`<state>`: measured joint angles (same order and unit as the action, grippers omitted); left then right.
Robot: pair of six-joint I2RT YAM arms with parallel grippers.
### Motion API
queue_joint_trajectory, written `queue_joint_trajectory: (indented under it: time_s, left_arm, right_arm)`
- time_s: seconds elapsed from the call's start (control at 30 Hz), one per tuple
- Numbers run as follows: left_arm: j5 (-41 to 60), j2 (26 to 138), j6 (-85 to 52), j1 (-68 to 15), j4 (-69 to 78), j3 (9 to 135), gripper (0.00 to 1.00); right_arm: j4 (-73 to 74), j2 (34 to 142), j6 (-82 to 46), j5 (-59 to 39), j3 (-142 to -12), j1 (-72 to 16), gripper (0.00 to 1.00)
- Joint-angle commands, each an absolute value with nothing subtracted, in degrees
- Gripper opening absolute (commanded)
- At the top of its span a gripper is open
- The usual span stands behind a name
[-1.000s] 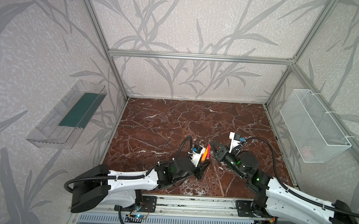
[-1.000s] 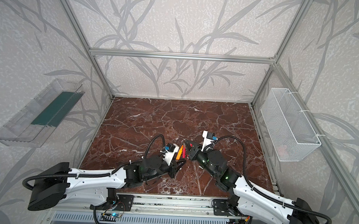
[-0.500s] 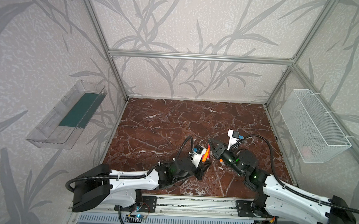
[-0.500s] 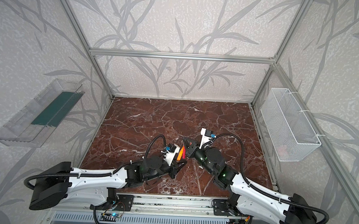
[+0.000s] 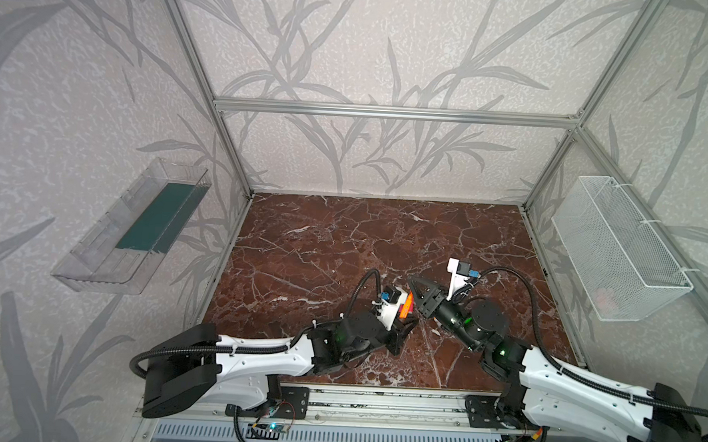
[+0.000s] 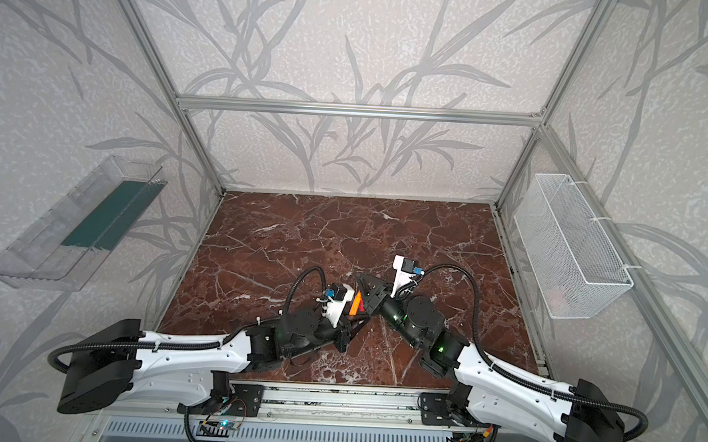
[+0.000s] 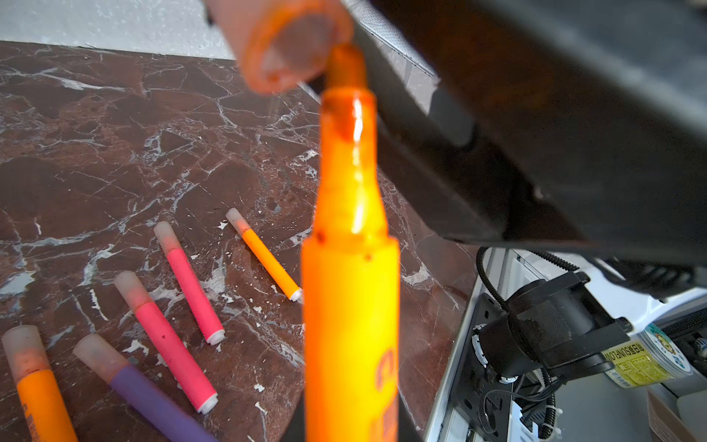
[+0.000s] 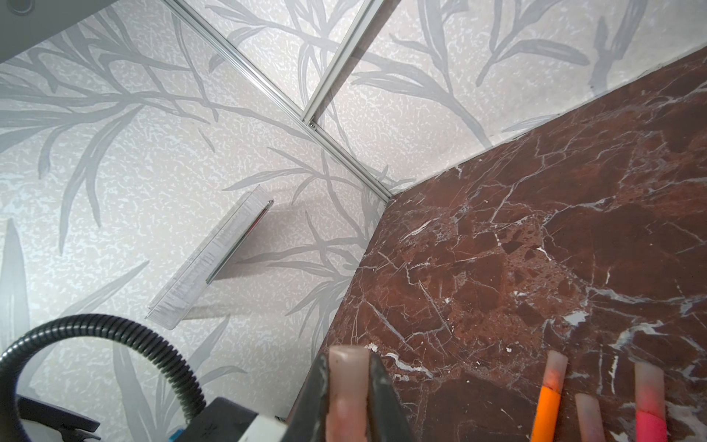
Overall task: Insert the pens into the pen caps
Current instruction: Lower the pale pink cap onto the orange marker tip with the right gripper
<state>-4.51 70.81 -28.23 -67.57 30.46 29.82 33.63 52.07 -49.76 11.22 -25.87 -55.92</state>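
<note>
Holding a slim orange marker pen (image 5: 407, 303) tight in my closed left claw (image 5: 406, 319), I have it tilted up toward my right claw (image 5: 413, 287). Both top views show the two claws meeting above the near middle of the red-brown marble tabletop (image 5: 342, 250).

From the left wrist, the orange marker pen (image 7: 350, 306) fills the middle of the picture, and my own jaws are mostly out of frame. Its bare tip sits at the rim of a short translucent peach-pink pen cap (image 7: 290, 42). The cap is blurred, and the tip is off to one side of its open mouth, not inside. Five capped pens lie on the tabletop (image 7: 95, 134) beyond: an orange one (image 7: 266, 256), two pink ones (image 7: 189, 283) (image 7: 164, 340), a purple one (image 7: 141, 394) and another orange one (image 7: 34, 386).

From the right wrist, my right claw's two black fingers (image 8: 382, 398) press on either side of the pen cap (image 8: 348, 386), gripping it. Past them, a capped orange pen (image 8: 549, 398) and a capped pink pen (image 8: 648, 402) lie on the tabletop (image 8: 535, 248).
</note>
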Motion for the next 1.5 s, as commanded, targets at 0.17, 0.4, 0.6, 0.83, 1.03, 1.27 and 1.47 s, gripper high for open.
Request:
queue_joint_trajectory:
  time_s: [0.17,0.4,0.6,0.83,1.03,1.27,1.47]
  left_arm:
    - [-7.59,69.07,-29.51,-67.41,33.51,27.74,0.00]
    - [-7.72,67.41,-29.48,-67.47,33.97,26.94,0.00]
    - [-6.65,68.21,-29.34,-67.44,34.48,27.61,0.00]
    - [-0.82,67.52,-33.67,-63.65,35.73,27.52,0.00]
    - [2.74,66.21,-33.86,-62.60,36.25,28.13,0.00]
    - [8.07,62.83,-36.65,-59.86,38.83,26.29,0.00]
    - [11.17,60.55,-35.90,-59.76,41.78,24.82,0.00]
  right_arm:
    - [34.55,50.46,-49.04,13.40,-24.19,-58.26,0.01]
    - [35.50,50.79,-49.60,13.97,-23.11,-58.30,0.02]
    - [36.86,53.47,-50.03,13.36,-23.47,-58.29,0.00]
    - [41.30,55.09,-48.88,15.23,-21.88,-62.42,0.00]
    - [46.24,58.20,-48.67,15.38,-21.12,-63.92,0.00]
    - [50.84,60.33,-45.90,16.83,-19.13,-65.50,0.00]
    - [57.00,62.98,-44.13,14.46,-17.71,-65.56,0.00]
